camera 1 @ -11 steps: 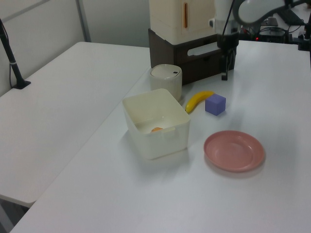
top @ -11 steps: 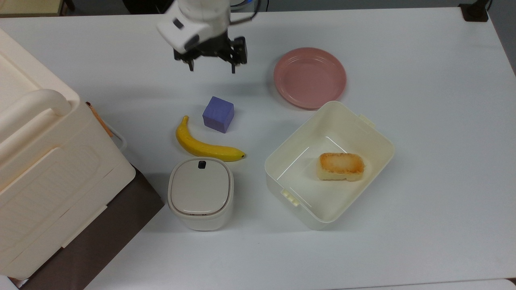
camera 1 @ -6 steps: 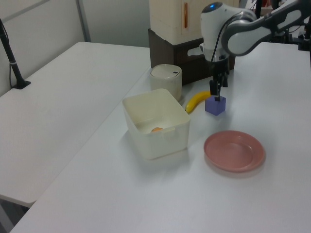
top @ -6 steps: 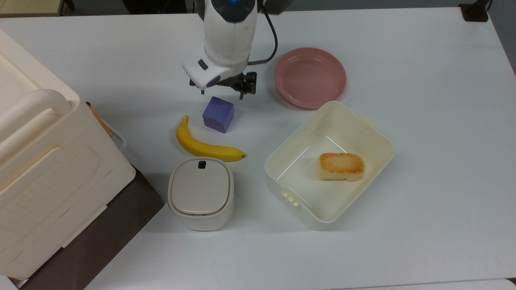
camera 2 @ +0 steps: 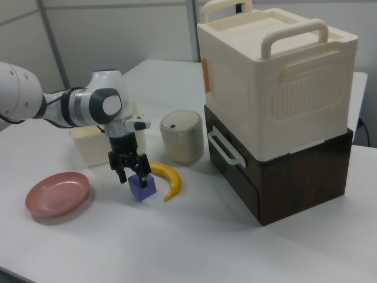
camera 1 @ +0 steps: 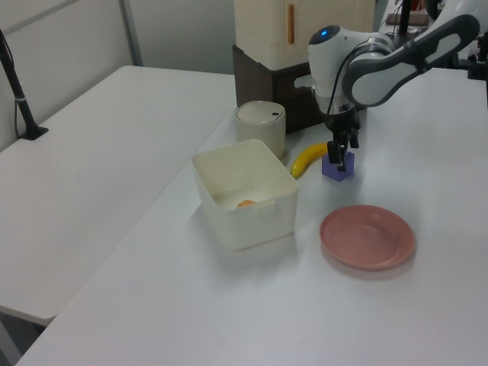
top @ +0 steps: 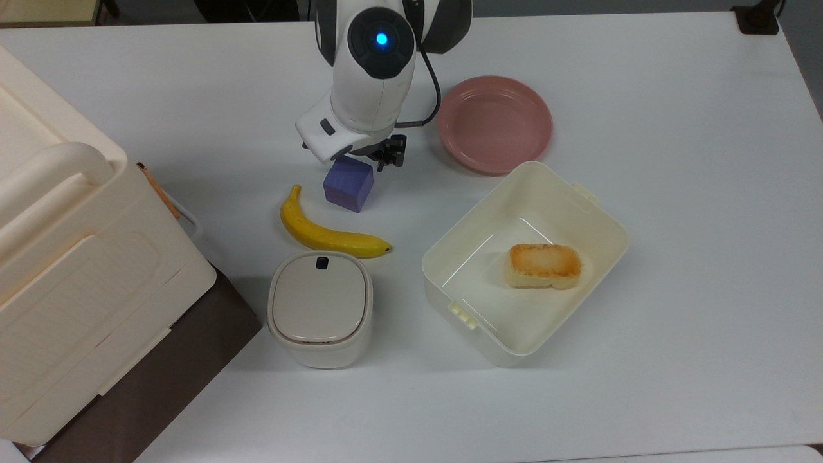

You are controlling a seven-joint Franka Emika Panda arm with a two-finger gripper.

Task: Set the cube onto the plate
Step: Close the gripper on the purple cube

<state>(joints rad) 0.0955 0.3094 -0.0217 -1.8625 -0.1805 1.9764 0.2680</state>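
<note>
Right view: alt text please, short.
The gripper hangs open over the purple cube on a white table, one finger on each side. A banana lies at the right view's right of the cube, a pink plate at its left.

purple-blue cube, salmon-pink plate, yellow banana with a dark tip, cream tub, toasty orange-yellow bread block, beige bin, white table, white arm with a blue light, black gripper
</note>
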